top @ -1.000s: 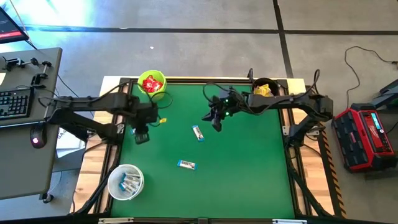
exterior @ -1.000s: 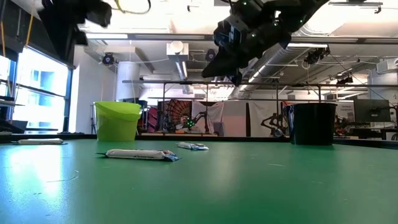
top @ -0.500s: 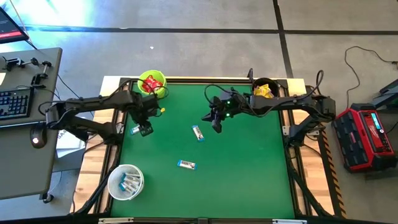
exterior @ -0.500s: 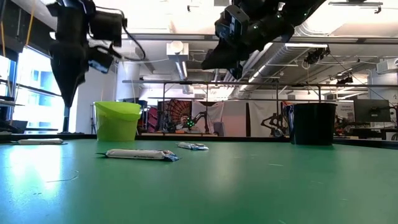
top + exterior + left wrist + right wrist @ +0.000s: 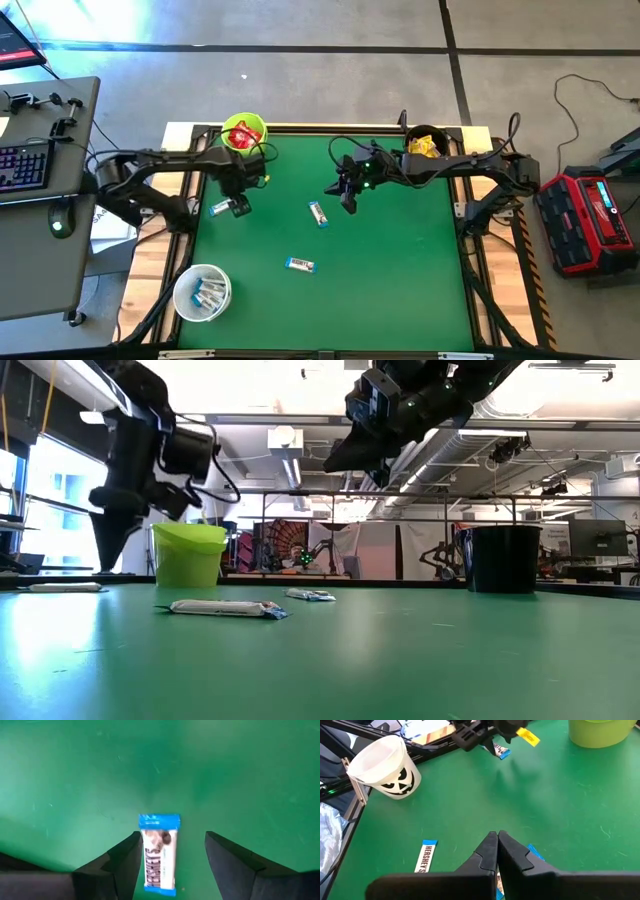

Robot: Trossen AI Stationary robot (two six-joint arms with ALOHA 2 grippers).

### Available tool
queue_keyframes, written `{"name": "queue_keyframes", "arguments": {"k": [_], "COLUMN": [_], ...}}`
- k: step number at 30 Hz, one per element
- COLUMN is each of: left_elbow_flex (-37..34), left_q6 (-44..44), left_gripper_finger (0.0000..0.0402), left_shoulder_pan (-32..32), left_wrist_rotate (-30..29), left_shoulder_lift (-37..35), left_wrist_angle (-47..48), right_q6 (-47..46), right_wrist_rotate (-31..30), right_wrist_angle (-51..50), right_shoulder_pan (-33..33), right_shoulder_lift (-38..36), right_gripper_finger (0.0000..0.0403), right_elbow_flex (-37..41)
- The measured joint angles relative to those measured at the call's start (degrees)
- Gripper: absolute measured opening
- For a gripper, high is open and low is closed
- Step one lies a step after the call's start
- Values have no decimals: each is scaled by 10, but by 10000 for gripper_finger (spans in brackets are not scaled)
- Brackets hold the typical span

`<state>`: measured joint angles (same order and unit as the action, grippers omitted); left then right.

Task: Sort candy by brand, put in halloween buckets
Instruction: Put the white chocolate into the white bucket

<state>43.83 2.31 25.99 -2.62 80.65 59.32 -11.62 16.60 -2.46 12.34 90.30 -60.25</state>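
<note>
Green felt-like mat (image 5: 390,270) covers the table, matte and flat. Three slim white-and-blue bars lie on it: glossy crinkled wrappers, one (image 5: 159,854) between the left gripper's (image 5: 170,855) spread fingers, jaws wide and not touching it, nothing held; another (image 5: 318,213) near centre; a third (image 5: 300,264) nearer the front. Lime green bucket (image 5: 244,134) holds red packets, black bucket (image 5: 427,141) yellow ones, white bucket (image 5: 385,765) with a jack-o'-lantern face holds bars. Right gripper (image 5: 497,851) hovers above centre, fingers pressed together, empty.
</note>
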Motion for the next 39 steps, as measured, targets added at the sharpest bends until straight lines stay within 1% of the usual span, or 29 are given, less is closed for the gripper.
{"name": "queue_keyframes", "arguments": {"k": [8,16,20,28,35,39], "left_elbow_flex": [0,1,3,4,3,3], "left_q6": [-10,-9,-10,-10,-11,-25], "left_gripper_finger": [210,209,201,150,89,50], "left_shoulder_pan": [25,29,29,29,29,29], "left_wrist_rotate": [-12,-12,-9,-3,3,5], "left_shoulder_lift": [59,97,113,135,135,136], "left_wrist_angle": [-8,-34,-32,-30,-29,-28], "right_q6": [0,-1,-1,-1,-1,-1], "right_wrist_rotate": [0,0,0,0,0,0], "right_wrist_angle": [0,0,0,0,0,0], "right_shoulder_pan": [0,0,0,0,0,0], "right_shoulder_lift": [0,0,0,0,0,0], "right_gripper_finger": [0,0,0,0,0,0], "right_elbow_flex": [0,0,0,0,0,0]}}
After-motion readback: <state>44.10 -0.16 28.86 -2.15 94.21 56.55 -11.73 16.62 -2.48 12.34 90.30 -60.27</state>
